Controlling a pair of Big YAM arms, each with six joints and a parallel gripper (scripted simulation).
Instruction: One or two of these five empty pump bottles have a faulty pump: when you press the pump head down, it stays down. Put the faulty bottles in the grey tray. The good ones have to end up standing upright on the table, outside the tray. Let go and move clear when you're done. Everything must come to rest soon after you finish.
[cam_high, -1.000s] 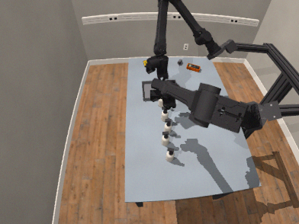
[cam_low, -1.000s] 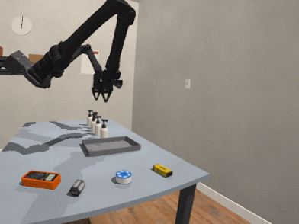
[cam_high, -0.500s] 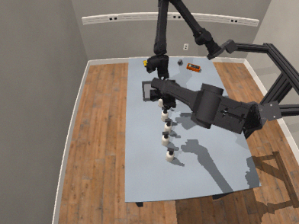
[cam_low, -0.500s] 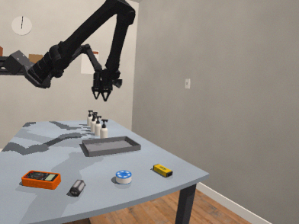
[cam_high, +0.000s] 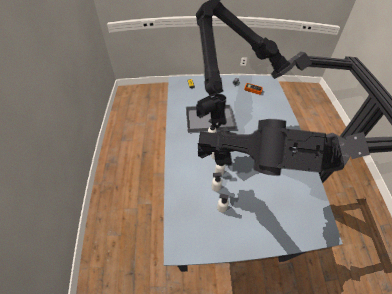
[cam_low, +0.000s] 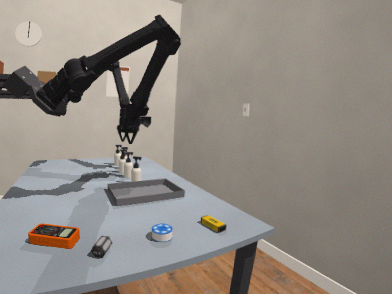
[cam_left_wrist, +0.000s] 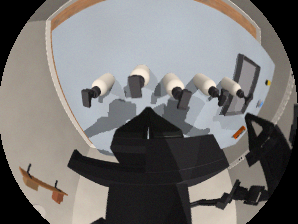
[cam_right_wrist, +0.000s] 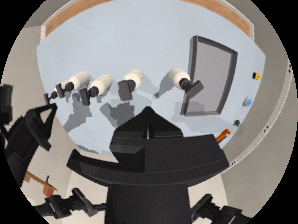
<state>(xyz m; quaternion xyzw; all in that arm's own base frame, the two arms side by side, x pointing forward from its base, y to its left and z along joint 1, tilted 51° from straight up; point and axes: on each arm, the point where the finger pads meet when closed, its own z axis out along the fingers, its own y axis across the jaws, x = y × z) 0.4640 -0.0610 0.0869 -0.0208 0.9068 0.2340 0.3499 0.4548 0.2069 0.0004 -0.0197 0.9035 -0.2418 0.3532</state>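
Note:
Several white pump bottles with black heads stand upright in a row on the table (cam_high: 310, 200). In the top view four of them show, the front one (cam_high: 222, 204), the second (cam_high: 217, 183), the third (cam_high: 220, 168) and part of the one by the tray; the arms cover the rest. The left wrist view shows the row, from the end bottle (cam_left_wrist: 103, 82) to the bottle by the tray (cam_left_wrist: 230, 86). The empty grey tray (cam_high: 192, 120) (cam_low: 145, 192) (cam_left_wrist: 248, 75) (cam_right_wrist: 210, 82) lies past the row's end. My left gripper (cam_high: 220, 159) (cam_left_wrist: 148, 110) is shut and empty above the middle of the row. My right gripper (cam_high: 215, 124) (cam_low: 129, 134) (cam_right_wrist: 148, 110) is shut and empty above the bottle nearest the tray (cam_right_wrist: 175, 76) (cam_low: 136, 171).
An orange multimeter (cam_high: 253, 88) (cam_low: 54, 235), a yellow tool (cam_high: 190, 83) (cam_low: 213, 223), a blue and white tape roll (cam_low: 162, 231) and a small grey cylinder (cam_low: 101, 246) lie at the table's far end, beyond the tray.

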